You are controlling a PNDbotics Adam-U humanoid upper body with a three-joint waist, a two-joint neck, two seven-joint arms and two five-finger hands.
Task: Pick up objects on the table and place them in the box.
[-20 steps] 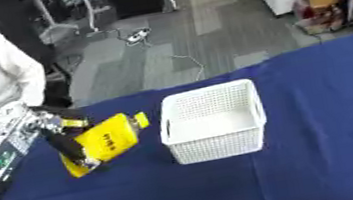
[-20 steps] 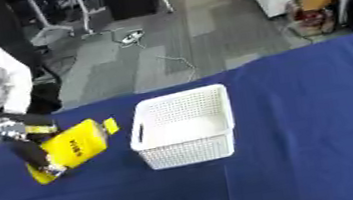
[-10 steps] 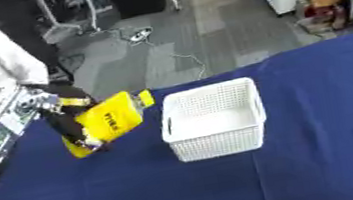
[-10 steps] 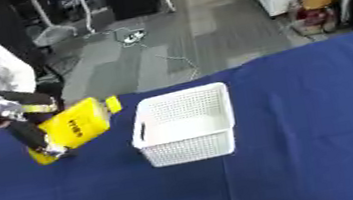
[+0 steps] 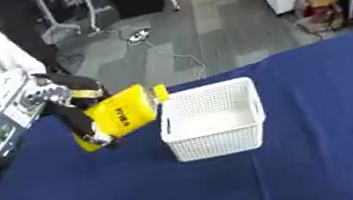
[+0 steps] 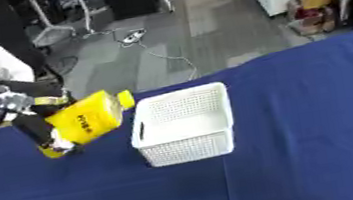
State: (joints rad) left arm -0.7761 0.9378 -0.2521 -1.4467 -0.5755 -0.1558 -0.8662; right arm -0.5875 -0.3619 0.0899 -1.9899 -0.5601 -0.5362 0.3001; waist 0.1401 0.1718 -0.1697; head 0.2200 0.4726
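Compared with the views a second ago, the yellow bottle (image 5: 121,116) now sits higher and closer to the white basket (image 5: 213,126), its capped end nearly at the basket's left rim; half a second ago it was still short of that rim. Left hand (image 5: 77,119): black fingers (image 5: 84,129) curled round the bottle's body, thumb side above it, so the bottle is carried clear of the blue surface (image 5: 312,151). Bottle: tilted, cap end up and toward the basket, base down and to the left, dark print on its facing side. Basket: perforated white walls, upright on the surface at centre, interior showing only white. Whether the cap touches the rim cannot be told. Left forearm enters from the left edge, bearing a pale panel (image 5: 8,118). Right hand: in neither view.
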